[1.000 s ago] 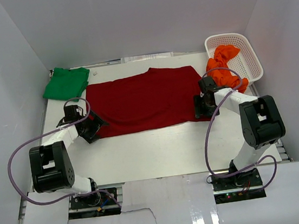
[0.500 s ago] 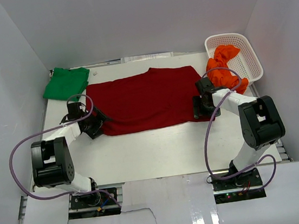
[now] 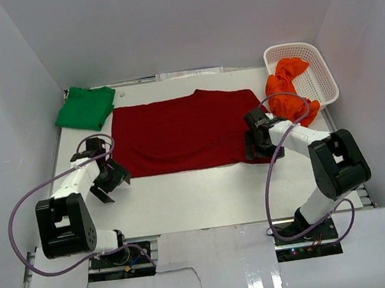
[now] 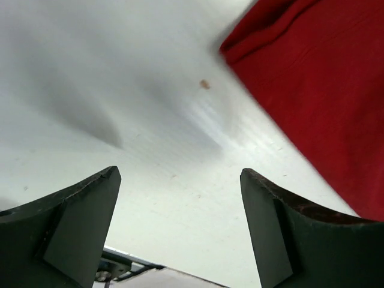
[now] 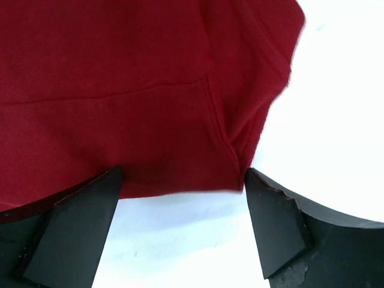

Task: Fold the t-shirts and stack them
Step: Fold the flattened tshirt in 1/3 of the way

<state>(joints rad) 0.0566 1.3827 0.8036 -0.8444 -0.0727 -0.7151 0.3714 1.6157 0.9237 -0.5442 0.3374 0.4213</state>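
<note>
The dark red t-shirt [image 3: 184, 131] lies spread flat, folding unfinished. The green t-shirt [image 3: 85, 106] sits folded far left, and the orange t-shirt [image 3: 285, 87] waits in the basket [image 3: 320, 65]. Left pincer [image 4: 179, 174] and right pincer [image 5: 183, 174] gape empty.

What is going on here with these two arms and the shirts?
A dark red t-shirt lies spread flat on the table between two robot arms. The right tool is open over its near right corner; the left tool is open above bare table beside its near left corner, holding nothing. A green t-shirt lies folded at the far left, and an orange t-shirt hangs out of the white basket at the far right.
</note>
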